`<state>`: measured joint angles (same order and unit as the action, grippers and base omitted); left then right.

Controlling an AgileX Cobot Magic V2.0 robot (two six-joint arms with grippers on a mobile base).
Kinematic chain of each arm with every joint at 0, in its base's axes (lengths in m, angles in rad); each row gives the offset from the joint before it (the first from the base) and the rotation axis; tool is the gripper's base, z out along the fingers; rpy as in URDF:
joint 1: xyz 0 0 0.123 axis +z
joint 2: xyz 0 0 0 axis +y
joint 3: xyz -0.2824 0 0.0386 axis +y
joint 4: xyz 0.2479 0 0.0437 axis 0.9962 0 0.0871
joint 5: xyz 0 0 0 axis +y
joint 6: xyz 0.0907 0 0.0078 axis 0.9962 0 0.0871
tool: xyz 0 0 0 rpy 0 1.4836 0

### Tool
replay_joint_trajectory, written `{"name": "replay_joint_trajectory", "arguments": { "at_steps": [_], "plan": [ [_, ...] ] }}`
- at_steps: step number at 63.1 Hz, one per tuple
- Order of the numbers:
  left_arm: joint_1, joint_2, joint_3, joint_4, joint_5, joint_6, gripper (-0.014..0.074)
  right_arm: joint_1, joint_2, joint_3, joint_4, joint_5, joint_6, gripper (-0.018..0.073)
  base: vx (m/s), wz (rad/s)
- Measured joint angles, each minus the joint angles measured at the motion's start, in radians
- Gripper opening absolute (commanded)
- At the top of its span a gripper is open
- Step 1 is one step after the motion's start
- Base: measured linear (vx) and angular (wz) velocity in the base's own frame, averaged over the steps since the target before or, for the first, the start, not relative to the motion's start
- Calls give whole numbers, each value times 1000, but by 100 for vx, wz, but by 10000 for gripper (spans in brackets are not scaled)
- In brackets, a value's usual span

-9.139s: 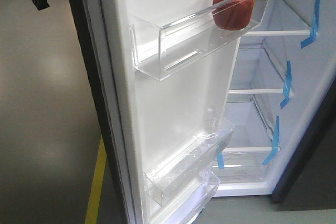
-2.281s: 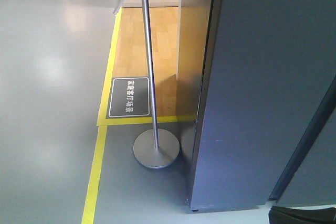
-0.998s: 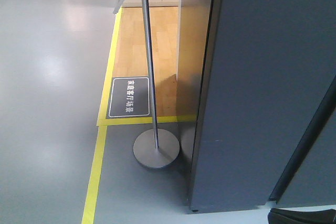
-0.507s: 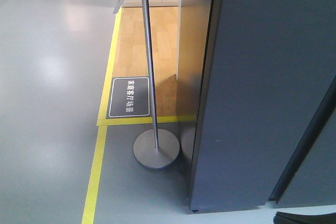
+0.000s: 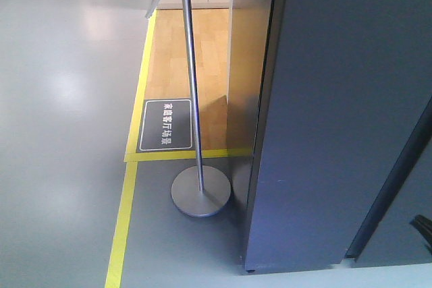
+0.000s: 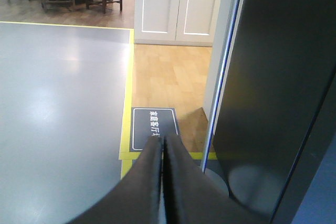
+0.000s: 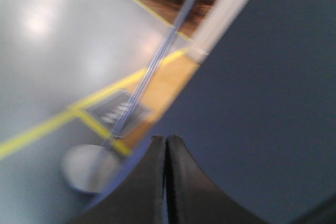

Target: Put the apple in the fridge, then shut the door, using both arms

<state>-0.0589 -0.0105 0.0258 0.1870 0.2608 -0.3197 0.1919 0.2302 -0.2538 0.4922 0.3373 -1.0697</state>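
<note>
To the right of both closed grippers stands the fridge, its dark grey door shut. The apple is not visible. Left gripper and right gripper have fingers pressed together, holding nothing. Ahead of them is a sign stand.

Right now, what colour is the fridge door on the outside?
Dark grey, plain and unpatterned. The door shows best in the exterior front-facing view.
</note>
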Motion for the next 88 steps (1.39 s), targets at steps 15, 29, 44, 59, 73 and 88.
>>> {"name": "replay_joint_trajectory", "arguments": {
  "at_steps": [15, 29, 44, 59, 73, 88],
  "plan": [
    [0, 0, 0, 0, 0, 0, -8, -6, -156, 210, -24, -187, 0, -6, 0, 0],
    [0, 0, 0, 0, 0, 0, -8, -13, -238, 268, 17, -252, 22, -6, 0, 0],
    [0, 0, 0, 0, 0, 0, -8, -37, -241, 281, -234, -270, 375, -6, 0, 0],
    [0, 0, 0, 0, 0, 0, -8, -38, -241, 281, -468, -270, 891, -6, 0, 0],
    [0, 0, 0, 0, 0, 0, -8, -100, -241, 281, -522, -270, 1070, -6, 0, 0],
    [0, 0, 0, 0, 0, 0, -8, -202, -241, 281, -523, -270, 1142, -6, 0, 0]
  ]
}}
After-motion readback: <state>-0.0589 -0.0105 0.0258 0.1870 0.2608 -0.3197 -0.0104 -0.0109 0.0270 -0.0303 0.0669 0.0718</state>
